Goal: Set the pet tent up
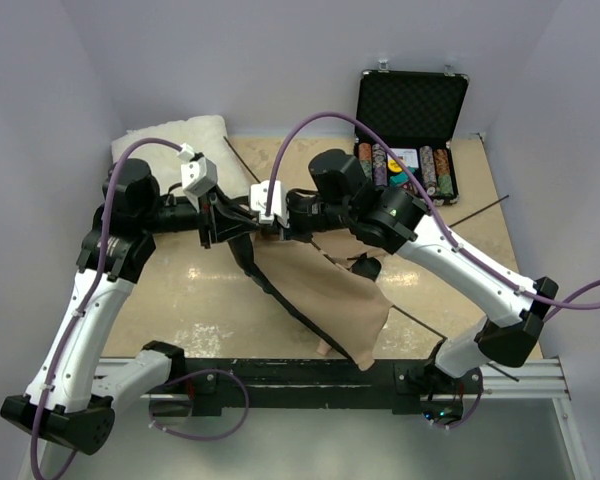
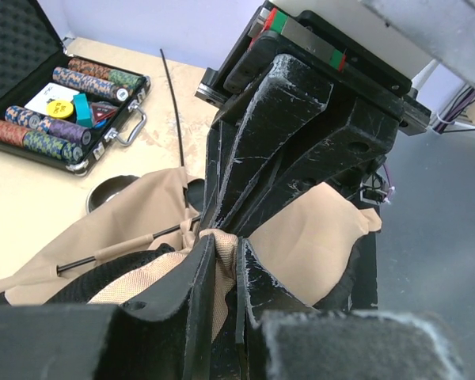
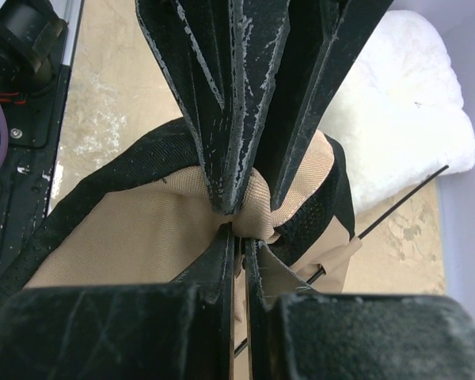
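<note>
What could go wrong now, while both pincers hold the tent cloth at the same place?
1. The left pincer and the right pincer pinch one small fold of the pet tent, with their tips almost touching. If they pull apart, the cloth may slip out, or the fingers may collide.
2. A thin pole sticks out of its sleeve and might slide out as the cloth moves.
3. The hanging cloth could brush the open chip case.

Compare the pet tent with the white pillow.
The pet tent is tan with black trim; the pillow is white and fluffy. The pet tent is partly lifted, pinched by the left gripper and right gripper; the pillow lies untouched at the far left. Both are soft.
</note>
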You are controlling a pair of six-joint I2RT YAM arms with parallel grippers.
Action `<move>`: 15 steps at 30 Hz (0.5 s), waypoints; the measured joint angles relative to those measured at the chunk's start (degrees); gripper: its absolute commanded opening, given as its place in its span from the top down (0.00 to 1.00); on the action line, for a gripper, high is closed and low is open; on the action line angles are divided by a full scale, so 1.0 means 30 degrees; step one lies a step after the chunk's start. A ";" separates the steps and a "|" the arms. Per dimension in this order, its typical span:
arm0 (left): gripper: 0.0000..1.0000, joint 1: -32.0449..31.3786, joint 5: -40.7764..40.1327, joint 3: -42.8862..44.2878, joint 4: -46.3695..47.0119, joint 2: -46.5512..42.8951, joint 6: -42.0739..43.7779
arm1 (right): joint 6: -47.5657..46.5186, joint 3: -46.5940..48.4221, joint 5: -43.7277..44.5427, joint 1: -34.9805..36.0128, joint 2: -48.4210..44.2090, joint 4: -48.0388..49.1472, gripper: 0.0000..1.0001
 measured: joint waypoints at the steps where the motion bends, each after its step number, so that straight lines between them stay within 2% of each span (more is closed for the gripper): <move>1: 1.00 -0.0007 -0.0044 0.0000 -0.0029 -0.0015 0.0015 | 0.0015 -0.0029 0.0000 0.0000 0.0000 0.0022 0.93; 3: 1.00 0.0029 -0.0058 0.0000 -0.0160 -0.0066 0.0015 | 0.0036 -0.0248 -0.0007 0.0000 -0.0022 0.0248 0.81; 5: 1.00 0.0350 0.0058 0.0000 -0.0299 -0.0109 0.0000 | 0.0036 -0.0743 0.0022 0.0007 -0.0138 0.0729 0.78; 10: 1.00 0.1435 0.0874 0.0000 -0.0554 -0.0044 -0.0007 | -0.0109 -0.2878 0.0109 -0.0335 -0.0903 0.1676 0.57; 15: 1.00 0.1603 0.1581 0.0000 -0.0590 0.0022 -0.0248 | -0.0051 -0.4058 0.0029 -0.0911 -0.1231 0.2550 0.53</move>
